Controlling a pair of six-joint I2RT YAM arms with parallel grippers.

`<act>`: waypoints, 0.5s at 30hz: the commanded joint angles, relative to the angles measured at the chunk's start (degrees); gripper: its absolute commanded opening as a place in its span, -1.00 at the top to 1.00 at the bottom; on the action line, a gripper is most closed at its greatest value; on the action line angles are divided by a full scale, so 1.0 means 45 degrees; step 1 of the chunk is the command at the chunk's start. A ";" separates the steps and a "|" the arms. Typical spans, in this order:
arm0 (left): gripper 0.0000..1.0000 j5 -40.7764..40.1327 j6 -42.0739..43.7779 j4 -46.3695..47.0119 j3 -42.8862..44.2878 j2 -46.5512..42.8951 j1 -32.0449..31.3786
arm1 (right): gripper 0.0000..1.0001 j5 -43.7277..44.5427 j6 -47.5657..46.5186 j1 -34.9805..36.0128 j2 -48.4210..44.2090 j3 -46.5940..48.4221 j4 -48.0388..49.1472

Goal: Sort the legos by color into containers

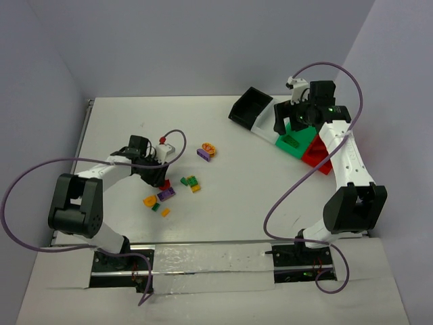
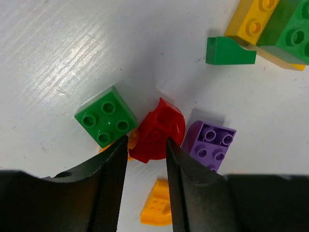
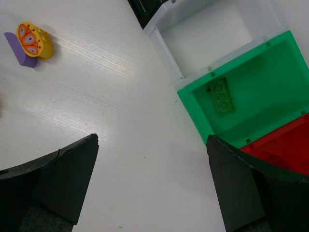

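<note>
Left fingers [image 2: 108, 188] stand narrow astride a red rounded lego [image 2: 158, 129] on the bench [image 2: 72, 48], with a green brick [image 2: 105, 116] just left of it and a purple brick [image 2: 212, 145] just right; whether they pinch it I cannot tell. Right fingers [image 3: 63, 179] gape wide, holding nothing, above the bench beside the green bin [image 3: 270, 104], where one green lego [image 3: 222, 96] lies. Only the top view shows the black bin [image 1: 249, 107] whole.

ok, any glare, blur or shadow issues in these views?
Top view: even light, soft shadows, bricks tiny but sharp. Left wrist: bricks crisp, streaky sheen on the table, fingers dark and slightly soft. Right wrist: same sheen on the table, green brick low contrast against the green bin.
</note>
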 commanded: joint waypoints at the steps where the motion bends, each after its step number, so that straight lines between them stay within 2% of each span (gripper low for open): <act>1: 0.21 0.0465 -0.0168 0.0452 0.0579 0.0246 -0.0101 | -0.99 -0.0345 0.0029 0.0511 -0.0669 -0.0019 -0.0144; 9: 0.42 0.0456 -0.0168 0.0368 0.0643 0.0369 -0.0115 | -0.98 -0.0643 0.0024 0.0817 -0.0832 0.0157 -0.0301; 15: 0.72 0.0990 -0.0378 -0.0227 0.1103 -0.0596 -0.0101 | -1.00 -0.2221 0.0319 0.1497 -0.1297 0.0102 -0.0303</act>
